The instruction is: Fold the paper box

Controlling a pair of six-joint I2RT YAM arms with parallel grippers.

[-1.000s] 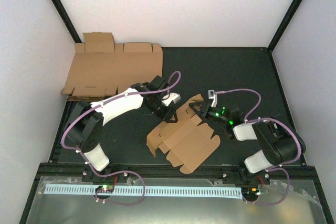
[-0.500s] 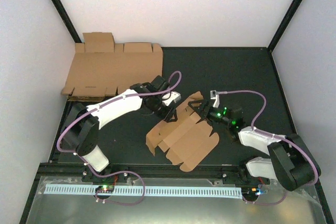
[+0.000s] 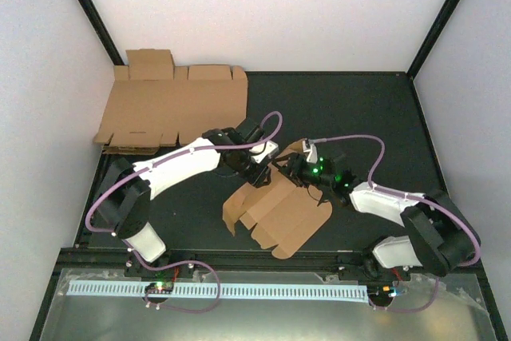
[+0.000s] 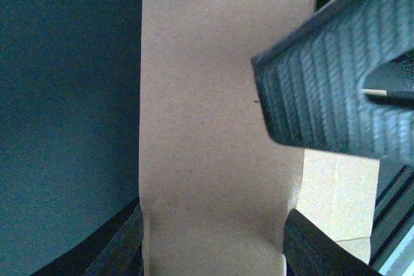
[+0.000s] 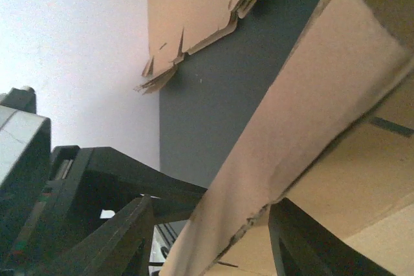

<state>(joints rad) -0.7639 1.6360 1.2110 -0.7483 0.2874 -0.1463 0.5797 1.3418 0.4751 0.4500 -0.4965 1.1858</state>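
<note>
The paper box (image 3: 281, 212) is a brown die-cut piece lying mostly flat mid-table, with its far flaps raised. My left gripper (image 3: 260, 175) is at its far left edge. In the left wrist view a flap (image 4: 213, 159) fills the gap between the spread fingers (image 4: 123, 247) and touches both. My right gripper (image 3: 291, 167) is at the far flap, close to the left one. In the right wrist view its fingers (image 5: 132, 227) stand apart and a raised flap (image 5: 304, 95) runs slantwise between them. One right finger also shows in the left wrist view (image 4: 336, 82).
A stack of larger flat cardboard sheets (image 3: 172, 105) lies at the far left against the wall and also shows in the right wrist view (image 5: 194, 11). The black mat (image 3: 351, 109) spans the table. A metal ledge with a white strip (image 3: 239, 289) runs along the near edge.
My right arm has stretched left, bringing its gripper over the far flap close to the left gripper. My left gripper has stayed nearly in place. The box has barely moved.
</note>
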